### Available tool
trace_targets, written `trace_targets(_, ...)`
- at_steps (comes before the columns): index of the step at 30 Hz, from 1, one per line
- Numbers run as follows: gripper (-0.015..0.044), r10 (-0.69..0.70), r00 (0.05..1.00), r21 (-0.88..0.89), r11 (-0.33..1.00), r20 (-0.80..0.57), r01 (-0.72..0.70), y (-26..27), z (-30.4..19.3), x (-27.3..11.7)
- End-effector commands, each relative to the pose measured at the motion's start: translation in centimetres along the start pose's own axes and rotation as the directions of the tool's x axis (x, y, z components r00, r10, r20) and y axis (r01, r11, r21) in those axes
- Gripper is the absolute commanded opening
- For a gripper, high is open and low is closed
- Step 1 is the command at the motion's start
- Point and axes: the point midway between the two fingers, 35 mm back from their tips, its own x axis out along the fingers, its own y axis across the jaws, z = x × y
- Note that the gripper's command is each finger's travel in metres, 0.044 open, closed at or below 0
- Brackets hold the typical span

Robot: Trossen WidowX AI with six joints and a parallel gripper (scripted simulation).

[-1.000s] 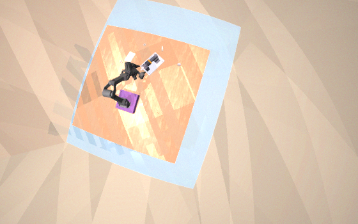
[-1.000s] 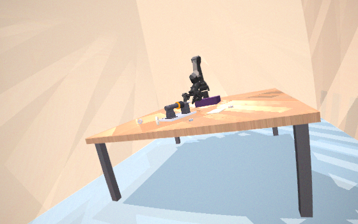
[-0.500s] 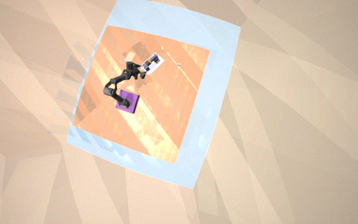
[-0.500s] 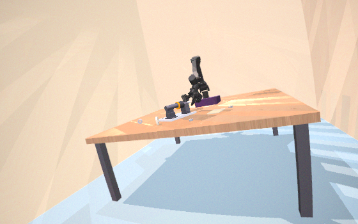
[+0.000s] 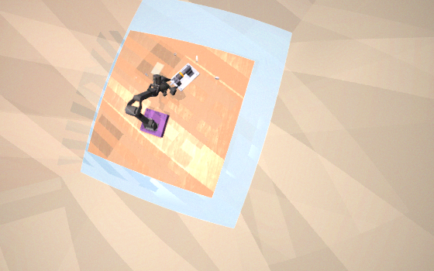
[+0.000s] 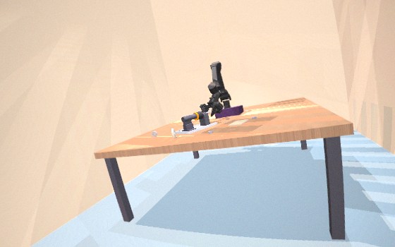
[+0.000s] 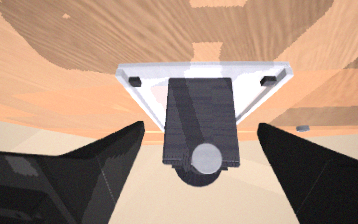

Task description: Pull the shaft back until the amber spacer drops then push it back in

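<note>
My gripper is open and empty. In the wrist view its fingers stand wide, one on each side of a dark block, touching nothing. The shaft's round light grey end shows at the block's top, a little below the fingertips in the picture. An amber spacer sits around the shaft line between the two dark blocks; the wrist view hides it. The far block stands at the other end of the white base plate. Other spacers cannot be told apart.
The arm stands on a purple base. A pale flat square lies beside the plate. A white piece, a small ring-like piece and a grey bit lie around it.
</note>
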Motion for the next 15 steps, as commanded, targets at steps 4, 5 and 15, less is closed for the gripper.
trace_targets(4, 0.0309, 0.000, 1.000, 0.000, 1.000, 0.000, 0.000, 0.01, 0.00, 0.00)
trace_targets(5, 0.0282, 0.000, 1.000, 0.000, 1.000, 0.000, 0.000, 0.01, 0.00, 0.00)
trace_targets(15, 0.0020, 0.000, 1.000, 0.000, 1.000, 0.000, 0.000, 0.01, 0.00, 0.00)
